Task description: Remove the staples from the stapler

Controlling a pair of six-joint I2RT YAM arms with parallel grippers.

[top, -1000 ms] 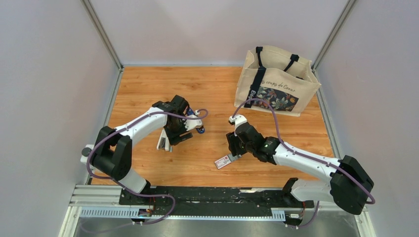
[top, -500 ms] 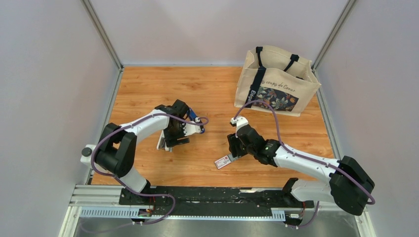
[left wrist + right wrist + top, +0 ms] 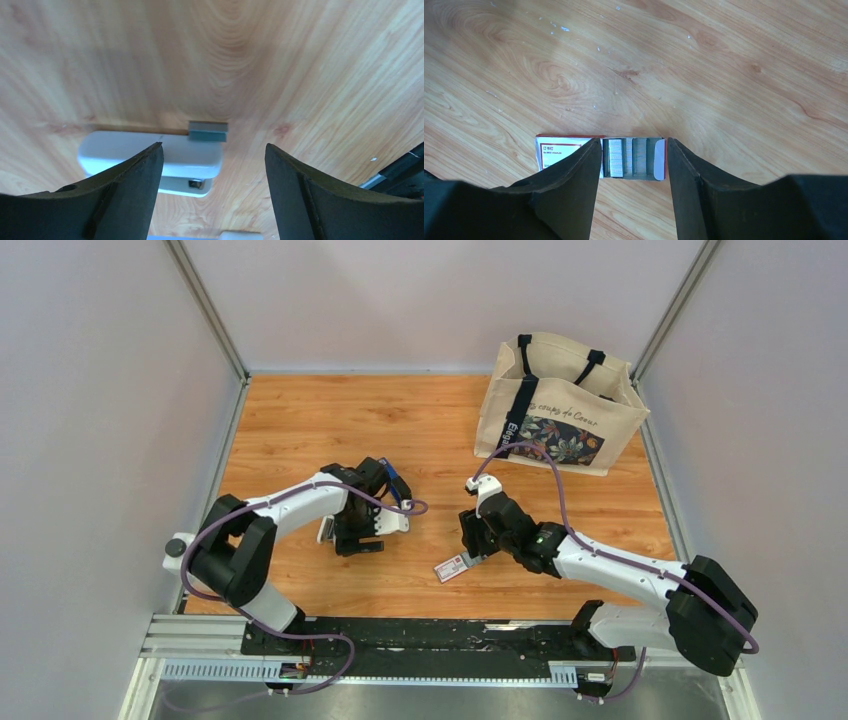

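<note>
Left gripper (image 3: 212, 150), jaws released, hovers over a white stapler (image 3: 185, 152); the dark-blue stapler (image 3: 392, 483) lies at its one o'clock. Right gripper (image 3: 634, 145), jaws spread, straddles a staple box (image 3: 629, 160).

The left gripper (image 3: 214, 147) has swung from above the table's middle toward 6 o'clock. Its spread fingers now hang over the white stapler (image 3: 185, 152), covering more of it from above.
</note>
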